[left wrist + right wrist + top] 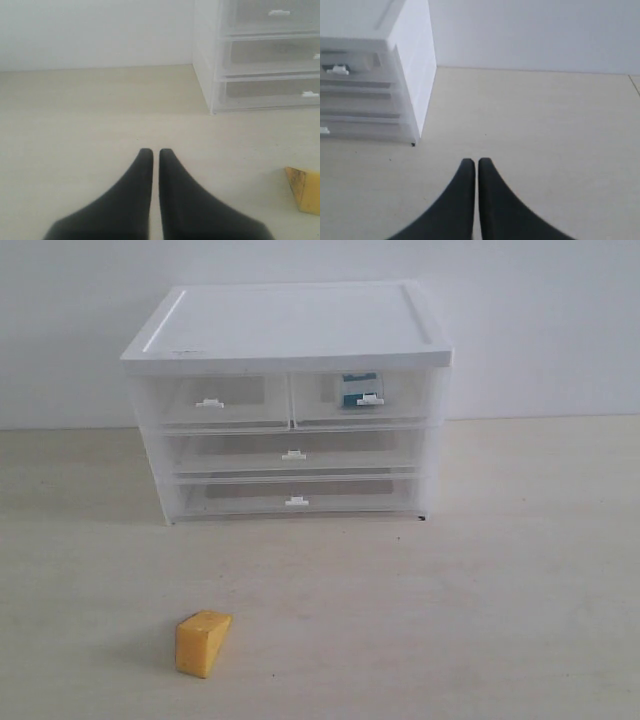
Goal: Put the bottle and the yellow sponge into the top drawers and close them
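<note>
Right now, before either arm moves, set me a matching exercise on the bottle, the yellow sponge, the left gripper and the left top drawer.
Things:
1. bottle
2. yellow sponge
3. left gripper
4. left top drawer

States or places:
A. on the table, in front of the cabinet
B. pushed in, no item visible in it
C. pressed shut, holding nothing
D. inside the right top drawer

Pairs: 1-D, 2-A, 3-C, 4-B

The left gripper [151,151] is a pair of matte black fingers [127,205], wide at the base and tapering to rounded tips. They are closed together with only a hairline seam between them, and nothing is held. The right gripper [470,161] is the same black tapered pair, also pressed tip to tip and empty. Both point forward and slightly downward.
</note>
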Tool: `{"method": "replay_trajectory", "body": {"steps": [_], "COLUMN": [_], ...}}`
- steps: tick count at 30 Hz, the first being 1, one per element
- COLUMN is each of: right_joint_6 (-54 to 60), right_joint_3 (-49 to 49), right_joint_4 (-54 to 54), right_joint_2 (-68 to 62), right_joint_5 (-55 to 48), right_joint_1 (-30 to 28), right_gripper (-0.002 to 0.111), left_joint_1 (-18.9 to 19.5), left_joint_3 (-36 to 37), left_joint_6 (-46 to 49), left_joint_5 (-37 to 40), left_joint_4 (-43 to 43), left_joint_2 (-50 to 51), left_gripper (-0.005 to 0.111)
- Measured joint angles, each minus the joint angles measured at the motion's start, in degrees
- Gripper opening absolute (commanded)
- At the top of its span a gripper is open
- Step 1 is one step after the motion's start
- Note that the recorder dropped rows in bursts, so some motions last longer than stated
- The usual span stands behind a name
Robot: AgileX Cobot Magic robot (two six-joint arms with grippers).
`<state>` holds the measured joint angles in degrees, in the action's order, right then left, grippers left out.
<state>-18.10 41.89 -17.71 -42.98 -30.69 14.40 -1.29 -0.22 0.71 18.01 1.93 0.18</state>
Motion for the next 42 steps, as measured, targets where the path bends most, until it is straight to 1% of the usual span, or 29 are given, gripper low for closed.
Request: {"method": "replay_trajectory", "body": {"steps": [5,9,21,23,24,26,27,28,31,36,39,41,42], "right_joint_6": [-0.6,-0.8,0.5,2.4,4.1,5.6,5.9,6.0,6.1,6.1,10.2,16.0,17.1], "right_joint_3": [-4.8,-5.8,-6.3,-9.6,-13.7,-20.0,-22.6,-26.0,-31.3,-35.5,-37.0,-38.8,-39.4], "right_joint_4": [-0.1,-0.1,-1.0,-2.5,-3.4,-4.0,-4.0,-4.1,-4.1,-3.7,1.1,6.7,8.1], "right_joint_2": [8.1,11.5,13.2,15.0,17.6,22.8,24.6,27.5,31.0,31.4,32.8,35.4,36.2], "right_joint_5": [2.3,1.6,2.1,7.1,12.9,18.6,19.5,20.1,20.4,20.5,20.5,20.6,20.7], "right_joint_1": [0.0,0.0,0.0,0.8,0.8,0.8,0.8,0.8,0.6,0.6,0.6,0.6,0.6], "right_gripper": [0.000,0.000,0.000,0.000,0.000,0.000,0.000,0.000,0.000,0.000,0.000,0.000,0.000], "left_joint_1": [0.0,0.0,0.0,0.0,0.0,0.0,0.0,0.0,0.0,0.0,0.0,0.0,0.0], "left_joint_3": [0.0,0.0,0.0,0.0,0.0,0.0,0.0,0.0,0.0,0.0,0.0,0.0,0.0], "left_joint_6": [0.0,0.0,0.0,0.0,0.0,0.0,0.0,0.0,0.0,0.0,0.0,0.0,0.0], "left_joint_5": [0.0,0.0,0.0,0.0,0.0,0.0,0.0,0.0,0.0,0.0,0.0,0.0,0.0], "left_joint_4": [0.0,0.0,0.0,0.0,0.0,0.0,0.0,0.0,0.0,0.0,0.0,0.0,0.0], "left_joint_2": [0.0,0.0,0.0,0.0,0.0,0.0,0.0,0.0,0.0,0.0,0.0,0.0,0.0], "left_gripper": [0.004,0.004,0.004,0.004,0.004,0.004,0.004,0.004,0.004,0.004,0.004,0.004,0.004]}}
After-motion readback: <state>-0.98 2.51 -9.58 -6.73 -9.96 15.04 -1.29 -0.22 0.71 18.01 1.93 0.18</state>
